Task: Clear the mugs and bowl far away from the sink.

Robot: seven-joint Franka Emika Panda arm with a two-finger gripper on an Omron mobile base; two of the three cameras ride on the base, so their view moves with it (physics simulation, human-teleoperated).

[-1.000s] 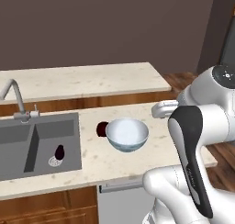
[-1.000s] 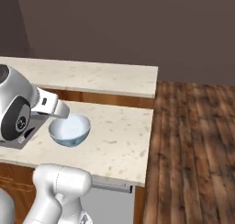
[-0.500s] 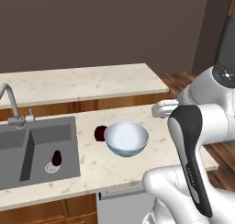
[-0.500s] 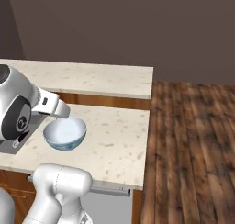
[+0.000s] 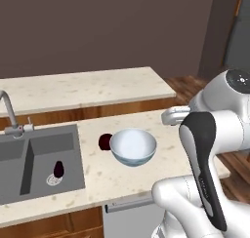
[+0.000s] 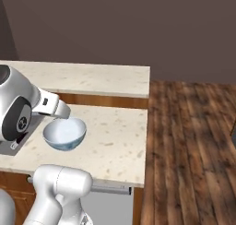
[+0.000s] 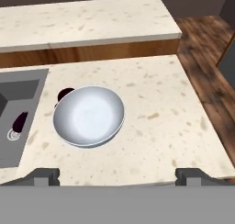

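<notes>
A simulated kitchen: the pale blue-white bowl (image 5: 133, 147) sits upright on the speckled desk (image 5: 146, 125), near the right edge of the dark grey sink (image 5: 39, 161). 1 dark maroon mug (image 5: 105, 142) stands just beside the bowl on its sink side, partly hidden behind the rim in the hand view; whether the 2 touch cannot be told. A second dark mug (image 5: 58, 169) rests down in the basin by the round drain.

The end effector (image 7: 117, 175) hangs above the desk with its jaws spread wide and nothing between them, its 2 dark fingertips (image 7: 46, 175) framing the near edge of the desk below the bowl (image 7: 88, 115). In the right base view the bowl (image 6: 65, 133) lies just beyond the arm's white wrist.

The bowl looks rigid, glossy and likely slippery, too wide to straddle, so a pinch across the rim wall, 1 finger inside and 1 outside, seems the best hold, probably at the side away from the neighbouring mug (image 7: 65, 94). The mugs appear small, stiff and light; gripping across the body or wall should serve. Dropping any of them could crack the ware.
</notes>
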